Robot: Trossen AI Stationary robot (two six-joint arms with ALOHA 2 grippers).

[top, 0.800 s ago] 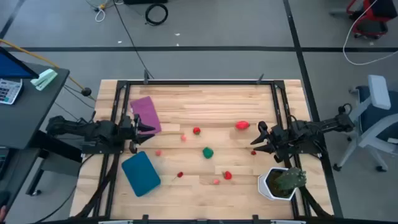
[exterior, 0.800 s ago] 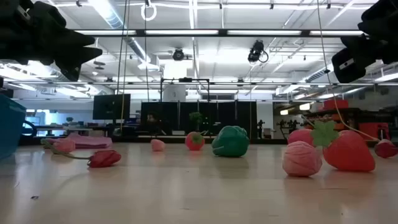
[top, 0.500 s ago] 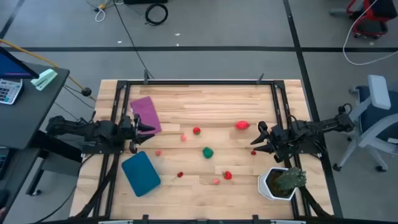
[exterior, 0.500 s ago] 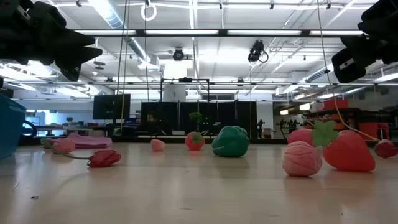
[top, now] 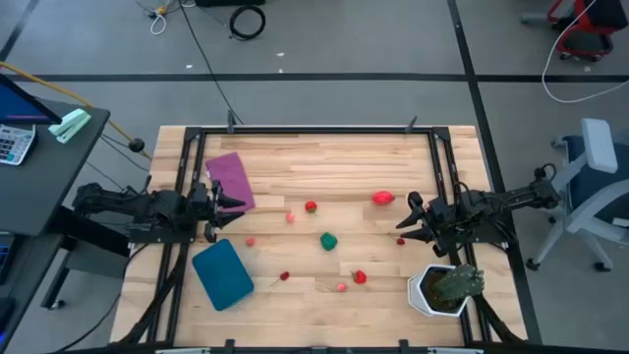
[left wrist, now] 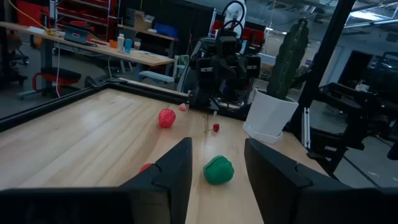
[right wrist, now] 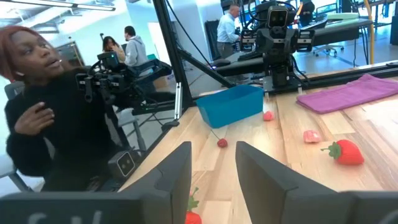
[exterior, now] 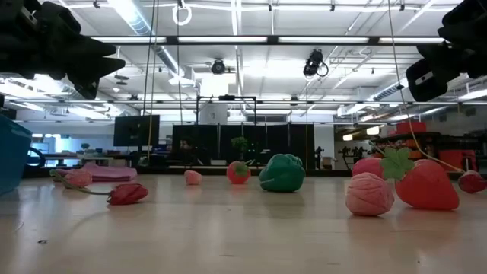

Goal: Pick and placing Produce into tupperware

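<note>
A: where's everything sitting?
B: the produce (top: 327, 240) is scattered mid-counter (top: 324, 167), and the tupperware (top: 223, 274) sits near the left front corner with nothing in it.
A: and the claws?
B: left claw (top: 234, 202) and right claw (top: 405, 222) both hover at the sides, fingers parted, holding nothing.

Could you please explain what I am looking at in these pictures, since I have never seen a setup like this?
It is a two-armed robot at a wooden table. One picture looks straight down, one sits at table height, and two ride on the wrists. The left gripper and the right gripper hover at opposite sides, jaws apart, holding nothing. Toy produce lies scattered, such as a green piece and a strawberry. The teal container meant to receive them sits near the left arm, beside a purple cloth. A potted cactus stands near the right arm.
</note>
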